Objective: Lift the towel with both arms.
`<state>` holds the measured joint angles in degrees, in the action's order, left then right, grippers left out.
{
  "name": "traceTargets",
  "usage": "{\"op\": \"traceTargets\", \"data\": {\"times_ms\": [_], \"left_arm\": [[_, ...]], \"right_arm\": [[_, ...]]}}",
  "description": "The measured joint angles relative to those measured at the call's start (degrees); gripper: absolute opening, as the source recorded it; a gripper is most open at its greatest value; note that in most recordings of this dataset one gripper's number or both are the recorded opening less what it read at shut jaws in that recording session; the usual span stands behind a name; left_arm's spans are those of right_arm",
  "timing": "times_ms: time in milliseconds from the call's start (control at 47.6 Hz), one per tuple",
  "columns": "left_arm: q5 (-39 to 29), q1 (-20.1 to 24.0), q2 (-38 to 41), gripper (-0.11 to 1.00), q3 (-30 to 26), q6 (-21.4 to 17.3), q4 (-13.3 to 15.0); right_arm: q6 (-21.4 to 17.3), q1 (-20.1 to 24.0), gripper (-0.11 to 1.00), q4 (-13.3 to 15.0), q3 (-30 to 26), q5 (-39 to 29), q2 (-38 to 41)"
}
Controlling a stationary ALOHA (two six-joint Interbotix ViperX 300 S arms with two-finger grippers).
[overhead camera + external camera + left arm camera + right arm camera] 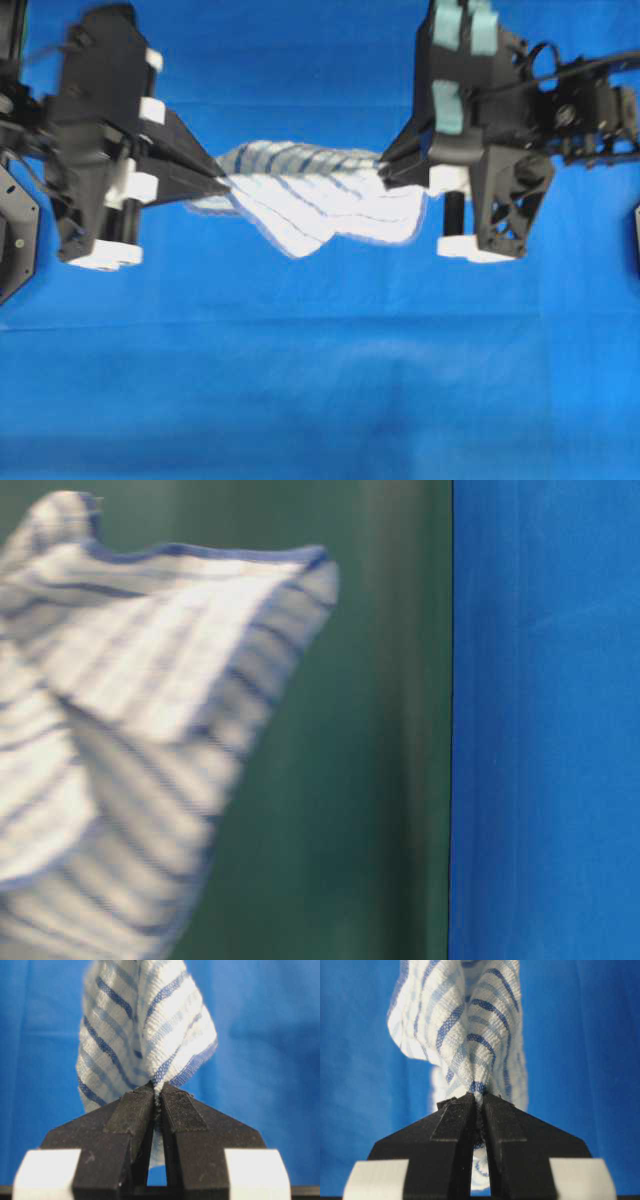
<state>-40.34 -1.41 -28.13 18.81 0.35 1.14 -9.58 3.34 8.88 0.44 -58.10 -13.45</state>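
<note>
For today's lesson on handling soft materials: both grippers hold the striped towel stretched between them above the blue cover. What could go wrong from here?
1. Each gripper, left and right, pinches only a small bunched bit of the towel, so thin cloth might slip free under extra tension.
2. The towel sags in the middle; if the arms spread unevenly, one end could probably pull out and drop onto the table cover.

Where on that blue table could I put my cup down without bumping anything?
The whole near stretch of the blue table cover, below the towel in the overhead view, is bare. The middle band is crowded: the left gripper and right gripper each pinch an end of the towel, which sags between them.
</note>
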Motion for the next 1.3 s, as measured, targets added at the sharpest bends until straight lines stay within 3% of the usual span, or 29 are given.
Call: {"op": "traceTargets", "data": {"times_ms": [294, 756, 819, 945, 1092, 1176, 1302], "left_arm": [[-5.36, 0.0, -0.35, 0.01, -9.05, 0.44, 0.09], [-5.54, 0.18, -0.53, 0.03, -8.79, 0.44, 0.0], [-5.54, 0.18, -0.44, 0.11, -8.61, 0.44, 0.0], [-5.19, 0.18, -0.62, 0.45, -8.17, 0.53, 0.0], [-5.01, 0.18, -0.53, 0.87, -7.12, 0.53, 0.0], [-4.92, 0.18, -0.53, 0.87, -6.5, 0.53, 0.0], [-4.92, 0.26, -0.53, 0.84, -6.06, 0.62, 0.0]], "right_arm": [[0.26, 0.0, 0.08, 0.09, -8.88, -4.75, -0.09], [0.53, 0.0, 0.08, 0.09, -9.49, -5.89, 0.18], [0.53, 0.0, 0.08, 0.09, -9.49, -5.89, 0.35], [0.44, 0.0, 0.12, 0.09, -9.49, -5.71, 0.35], [0.35, 0.0, 0.57, 0.0, -8.7, -5.63, 0.35], [0.26, 0.0, 0.7, 0.09, -8.09, -5.63, 0.44], [0.26, 0.09, 0.67, 0.09, -8.0, -5.27, 0.44]]}}
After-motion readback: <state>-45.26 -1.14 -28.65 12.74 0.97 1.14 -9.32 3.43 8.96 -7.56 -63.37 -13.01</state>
